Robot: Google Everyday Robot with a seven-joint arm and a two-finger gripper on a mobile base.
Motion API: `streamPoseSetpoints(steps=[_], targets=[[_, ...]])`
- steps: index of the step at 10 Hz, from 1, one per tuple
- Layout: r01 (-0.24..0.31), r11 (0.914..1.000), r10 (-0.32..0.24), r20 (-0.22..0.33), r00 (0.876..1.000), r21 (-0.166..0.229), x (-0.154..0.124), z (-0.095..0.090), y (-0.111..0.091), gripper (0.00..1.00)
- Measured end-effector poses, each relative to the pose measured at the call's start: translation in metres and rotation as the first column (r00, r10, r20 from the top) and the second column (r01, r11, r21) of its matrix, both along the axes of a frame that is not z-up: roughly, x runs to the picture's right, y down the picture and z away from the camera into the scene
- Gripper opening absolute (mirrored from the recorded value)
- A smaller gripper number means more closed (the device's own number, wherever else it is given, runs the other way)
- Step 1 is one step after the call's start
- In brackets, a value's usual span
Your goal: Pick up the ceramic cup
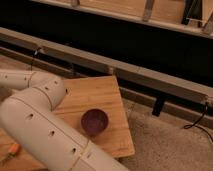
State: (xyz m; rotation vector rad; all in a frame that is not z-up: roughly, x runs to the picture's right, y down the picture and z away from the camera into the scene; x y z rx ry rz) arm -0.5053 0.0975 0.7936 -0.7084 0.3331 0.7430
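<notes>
Arm [45, 125]: I see its white segments crossing the lower left, over the wooden counter [100, 95] | Pincer: out of my view, state cannot be told | Ceramic cup: not visible to me | Purple bowl [94, 122]: upright on counter, near right front edge | Orange item [13, 148]: lower left edge.

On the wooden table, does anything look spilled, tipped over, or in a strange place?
Nothing stands out. The purple bowl sits upright on the wooden table, with no spill around it. The robot arm covers the table's left part; the ceramic cup and the gripper are not in view.
</notes>
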Motion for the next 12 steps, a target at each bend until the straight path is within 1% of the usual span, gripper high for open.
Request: streamPoseSetpoints(steps=[1, 3, 4, 5, 7, 9, 10, 12], targets=[[0.014, 0.9999, -0.014, -0.008, 1.0, -0.003, 0.004, 0.002, 0.007, 0.19], [0.006, 0.9999, -0.007, -0.021, 1.0, -0.013, 0.009, 0.006, 0.013, 0.03], [-0.012, 0.9999, 0.012, -0.025, 1.0, -0.011, 0.011, 0.007, 0.011, 0.0], [-0.025, 0.9997, 0.025, -0.033, 0.999, 0.0, 0.015, 0.004, 0.005, 0.0], [-0.073, 0.9961, 0.075, -0.038, 0.996, 0.049, 0.023, -0.017, -0.031, 0.0], [-0.1, 0.9907, 0.103, -0.036, 0.994, 0.092, 0.031, -0.047, -0.062, 0.0], [-0.11, 0.9892, 0.115, -0.045, 0.992, 0.097, 0.043, -0.068, -0.076, 0.0], [-0.139, 0.986, 0.145, -0.067, 0.987, 0.091, 0.065, -0.086, -0.092, 0.0]])
